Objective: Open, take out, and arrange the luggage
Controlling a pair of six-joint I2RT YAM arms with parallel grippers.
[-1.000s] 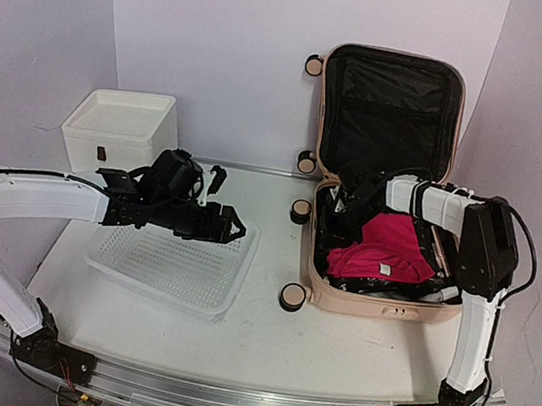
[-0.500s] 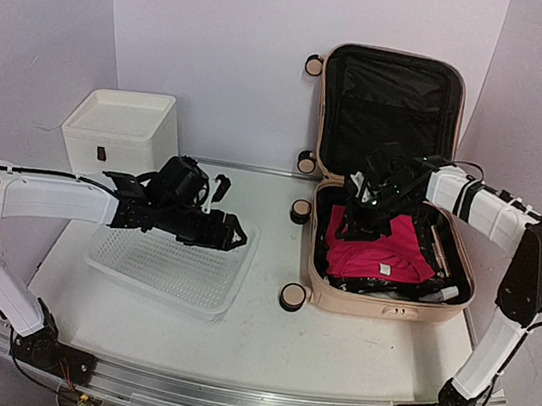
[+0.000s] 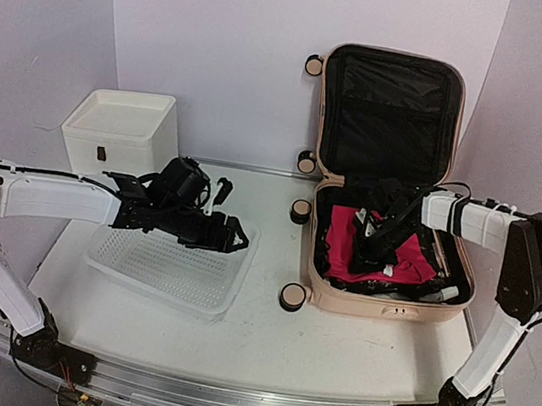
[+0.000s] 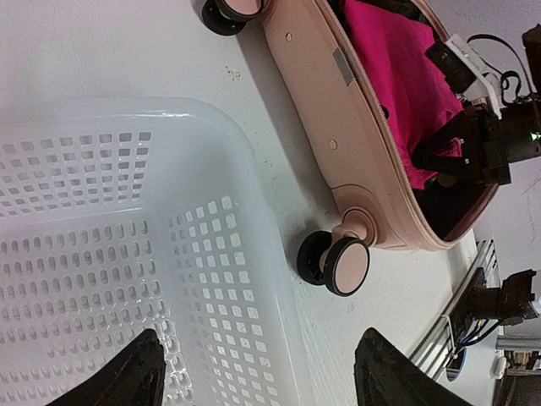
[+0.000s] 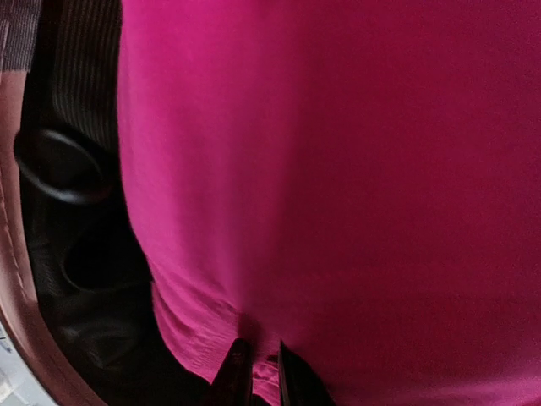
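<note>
The white counter (image 3: 263, 333) carries everything. On its right side, towards the back, lies the luggage (image 3: 388, 159), a pale pink hard-shell case. It is unzipped and wide open. The lid stands upright against the back wall and shows black fabric lining, while the lower shell lies flat on the counter. Black-and-cream caster wheels (image 3: 292, 297) line its left edge, and a zipper runs round the rim. The lower shell is full of dark items, with a magenta garment (image 3: 339, 255) on top.

Left of the case, with bare counter between, sits a white mesh basket (image 3: 228, 293). Behind that is a white drawer unit (image 3: 119, 131).

The right fingers (image 3: 379, 244) reach down into the lower shell. In the right wrist view their tips are closed almost together, over the magenta cloth near its hem. The left fingers (image 3: 234, 236) hang spread wide above the basket's right end, holding nothing. They are apart from the case, whose nearest wheel (image 4: 338, 264) shows just beyond the basket's rim.
</note>
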